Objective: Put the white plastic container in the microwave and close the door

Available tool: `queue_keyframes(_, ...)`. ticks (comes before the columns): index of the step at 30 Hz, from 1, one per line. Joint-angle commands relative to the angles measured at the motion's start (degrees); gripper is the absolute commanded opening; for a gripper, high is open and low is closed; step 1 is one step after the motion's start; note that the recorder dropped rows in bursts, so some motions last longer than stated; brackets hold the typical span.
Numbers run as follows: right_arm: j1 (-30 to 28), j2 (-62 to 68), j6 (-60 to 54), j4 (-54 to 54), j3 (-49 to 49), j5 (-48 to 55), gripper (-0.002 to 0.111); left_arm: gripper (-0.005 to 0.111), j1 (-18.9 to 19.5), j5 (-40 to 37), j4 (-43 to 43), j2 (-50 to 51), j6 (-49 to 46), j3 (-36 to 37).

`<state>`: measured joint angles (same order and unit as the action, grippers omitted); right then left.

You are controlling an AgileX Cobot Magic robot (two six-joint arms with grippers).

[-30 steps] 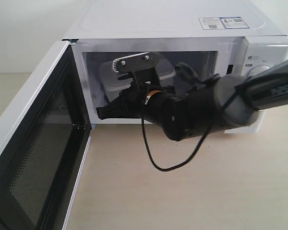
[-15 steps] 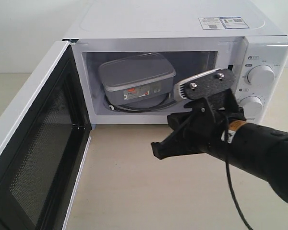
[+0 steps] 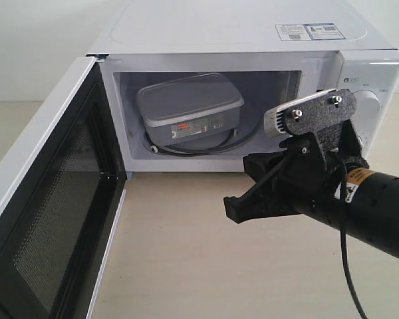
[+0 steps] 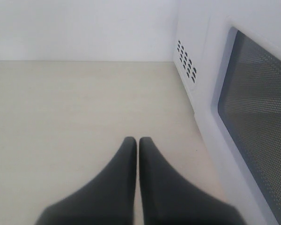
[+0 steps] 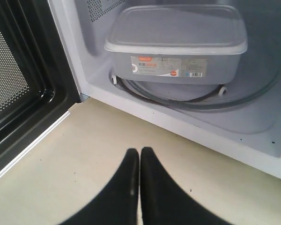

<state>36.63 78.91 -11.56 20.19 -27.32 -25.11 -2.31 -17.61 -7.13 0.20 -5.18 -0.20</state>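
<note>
Right gripper [image 3: 236,207]: fingers pressed together, nothing in them, hanging over the table [image 3: 186,259] just in front of the microwave [image 3: 239,26] opening, right of centre. Left gripper [image 4: 137,140]: also closed tight and empty, low over the table beside the outer face of the door [image 3: 46,199]. The door stands wide open, so closing it is the step left. Main risk, as I judge it: the right arm and its dangling cable [image 3: 349,266] sit in the door's swing path. Swing the door before that arm clears and it hits the gripper or traps the cable. Second risk: closed fingertips pushing a smooth door panel can slip off, or a hard shove can slide the whole microwave on the table or leave the door unlatched. The white plastic container [image 5: 175,44] is inside the cavity on the glass turntable [image 5: 201,101], toward the back and well behind the sill, so the door should clear it. Its lid [image 5: 178,23] is on and its label [image 5: 168,65] faces out. The walls are too cloudy to tell what is in it. Nothing else shows in the cavity.
</note>
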Motion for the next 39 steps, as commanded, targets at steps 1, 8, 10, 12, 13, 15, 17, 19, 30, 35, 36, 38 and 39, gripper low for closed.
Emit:
queue_keyframes(1,0.0,-0.5,0.1,0.0,0.1,-0.3,0.000,0.004,0.1,0.0,0.1,-0.2,0.4,0.2)
queue_keyframes(8,0.0,-0.5,0.1,0.0,0.1,-0.3,0.000,0.004,0.1,0.0,0.1,-0.2,0.4,0.2)
queue_keyframes(10,0.0,-1.3,0.1,0.0,0.1,0.1,0.000,0.004,0.1,0.0,0.1,-0.2,0.4,0.2)
queue_keyframes(12,-0.1,-2.7,0.1,0.0,0.1,0.2,0.000,0.004,0.1,0.0,0.1,-0.2,0.4,0.2)
queue_keyframes(13,-0.1,-3.9,0.1,0.0,0.1,0.2,0.000,0.004,0.1,0.0,0.1,-0.2,0.4,0.2)
queue_keyframes(15,-0.1,-9.4,0.1,0.0,0.1,0.2,0.000,0.004,0.1,0.0,0.1,-0.2,0.4,0.2)
queue_keyframes(17,-0.1,-16.3,0.1,0.0,0.1,0.2,0.000,0.004,0.1,0.0,0.1,-0.2,0.4,0.2)
queue_keyframes(19,-0.1,-21.0,0.1,0.0,0.1,0.2,0.000,0.004,0.1,0.0,0.1,-0.2,0.4,0.2)
queue_keyframes(30,-22.1,-42.6,0.1,0.0,0.1,-0.1,0.000,0.004,0.1,0.0,0.1,-0.2,0.4,0.2)
queue_keyframes(35,-33.5,-50.7,-0.8,0.0,0.1,5.7,0.000,0.004,0.1,0.0,0.1,-0.2,0.4,0.2)
queue_keyframes(36,-35.1,-52.7,-2.4,0.0,0.1,10.6,0.000,0.004,0.1,0.0,0.1,-0.2,0.4,0.2)
queue_keyframes(38,-37.2,-56.6,-6.2,0.0,0.1,21.7,0.000,0.004,0.1,0.0,0.1,-0.2,0.4,0.2)
queue_keyframes(39,-37.7,-58.4,-8.0,0.0,0.4,27.8,0.000,0.004,0.1,0.0,0.1,-0.2,0.4,0.2)
